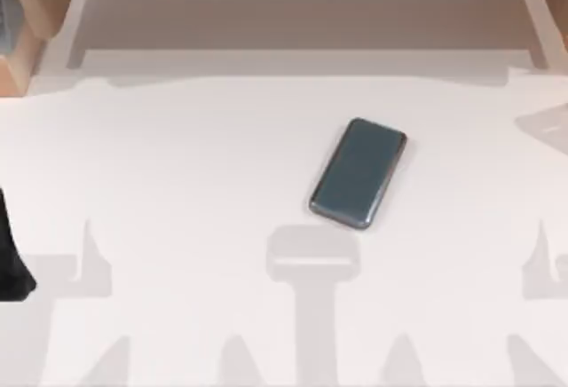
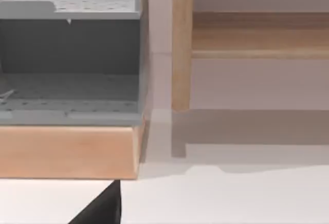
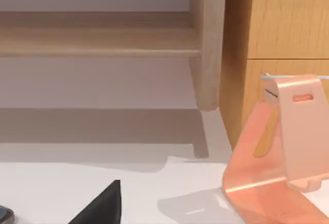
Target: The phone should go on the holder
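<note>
Right of table centre, phone (image 1: 358, 174) lying flat, face up and untouched, easy to grab, pink holder (image 3: 280, 157) waiting empty; can't tell either gripper's jaw state.

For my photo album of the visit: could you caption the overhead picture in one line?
A dark grey-blue phone lies flat and slightly askew on the white table, untouched.
</note>
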Controlling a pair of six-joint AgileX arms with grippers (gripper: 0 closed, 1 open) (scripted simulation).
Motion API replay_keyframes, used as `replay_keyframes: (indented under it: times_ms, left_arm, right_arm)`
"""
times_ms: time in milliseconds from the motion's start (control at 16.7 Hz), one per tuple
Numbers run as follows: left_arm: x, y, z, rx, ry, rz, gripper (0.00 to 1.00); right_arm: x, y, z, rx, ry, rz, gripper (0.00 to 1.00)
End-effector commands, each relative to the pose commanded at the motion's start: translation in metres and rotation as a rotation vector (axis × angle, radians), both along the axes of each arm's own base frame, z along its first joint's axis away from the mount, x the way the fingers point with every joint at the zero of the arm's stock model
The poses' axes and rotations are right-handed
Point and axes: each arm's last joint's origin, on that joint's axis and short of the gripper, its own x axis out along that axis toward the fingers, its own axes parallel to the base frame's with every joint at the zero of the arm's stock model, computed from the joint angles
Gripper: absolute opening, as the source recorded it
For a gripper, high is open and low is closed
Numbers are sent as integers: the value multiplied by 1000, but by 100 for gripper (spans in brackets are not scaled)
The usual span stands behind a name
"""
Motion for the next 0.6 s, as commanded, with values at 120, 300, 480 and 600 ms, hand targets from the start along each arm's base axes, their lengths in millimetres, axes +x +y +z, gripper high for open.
replay_keyframes:
  times_ms: [120,300,480,600]
  left_arm:
    - [0,0,0,0,0,0,100]
    - [0,0,0,0,0,0,100]
    - [0,0,0,0,0,0,100]
    - [0,0,0,0,0,0,100]
  right_arm:
    - [0,0,0,0,0,0,100]
    - [1,1,7,40,46,5,100]
    - [7,3,27,138,169,8,100]
    - [17,5,44,220,292,-1,100]
